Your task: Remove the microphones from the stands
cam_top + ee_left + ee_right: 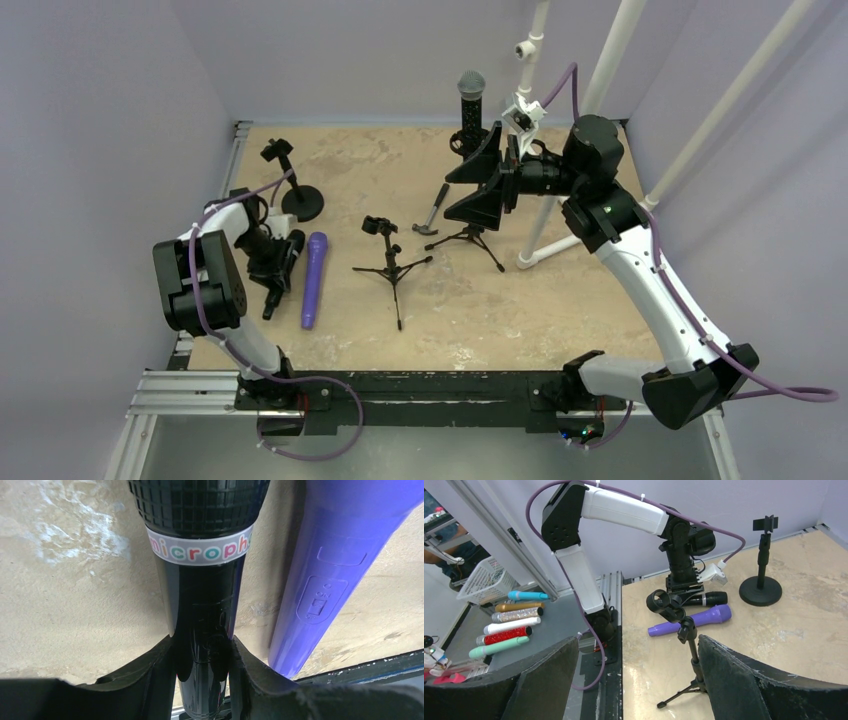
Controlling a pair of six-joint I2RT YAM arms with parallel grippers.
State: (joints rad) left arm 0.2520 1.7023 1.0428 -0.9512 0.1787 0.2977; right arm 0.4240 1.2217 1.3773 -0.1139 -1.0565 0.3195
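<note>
Lavender walls close round a mottled beige worktop (560, 290). At its left side the left claw (201, 650) is narrowed onto the handle of a glossy black microphone (200, 580) with a grey lettered band. The microphone lies flat on the surface, just beside a purple plastic microphone (313, 280). A black round-based stand (300, 200) and a black tripod stand (390, 255) are near, both clips empty. The right claw (478, 188) is spread wide and holds nothing, near the back, close to an upright mesh-headed black microphone (471, 95).
</note>
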